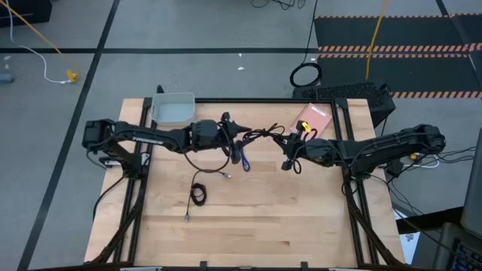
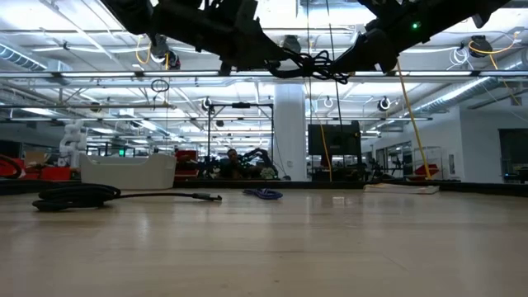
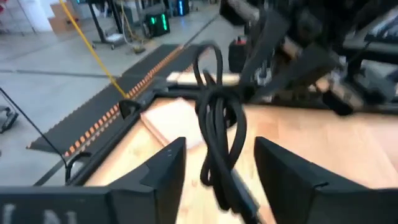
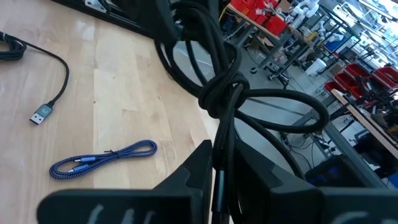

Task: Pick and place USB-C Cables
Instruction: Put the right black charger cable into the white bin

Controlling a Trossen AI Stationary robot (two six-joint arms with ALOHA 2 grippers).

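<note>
A knotted black USB-C cable point(image 1: 263, 135) hangs in the air between my two grippers, high above the table in the low view point(image 2: 309, 64). My right gripper point(image 4: 219, 174) is shut on it. My left gripper point(image 3: 217, 180) is open, with one finger on either side of the cable's hanging strands point(image 3: 217, 124); I see no touch. The blue-purple cable point(image 4: 102, 158) lies flat on the table below the grippers point(image 1: 245, 159). A second black cable point(image 1: 198, 194) lies coiled toward the near left, its plug end stretched out point(image 2: 206, 196). My right gripper pinches the black cable between its two fingers on the strands just below the knot point(image 4: 221, 134). It comes from the table's right. The cable is lifted clear of the table, and its loops point(image 4: 273, 106) spread out beyond the fingertips toward the left gripper.
A pale tray point(image 1: 173, 111) sits at the far left of the table. A pink flat packet point(image 1: 316, 118) lies at the far right, with a small yellow tag on my right gripper above its near edge. Bare wood point(image 1: 256, 226) stretches across the near half. Black frame rails run along the table's edges.
</note>
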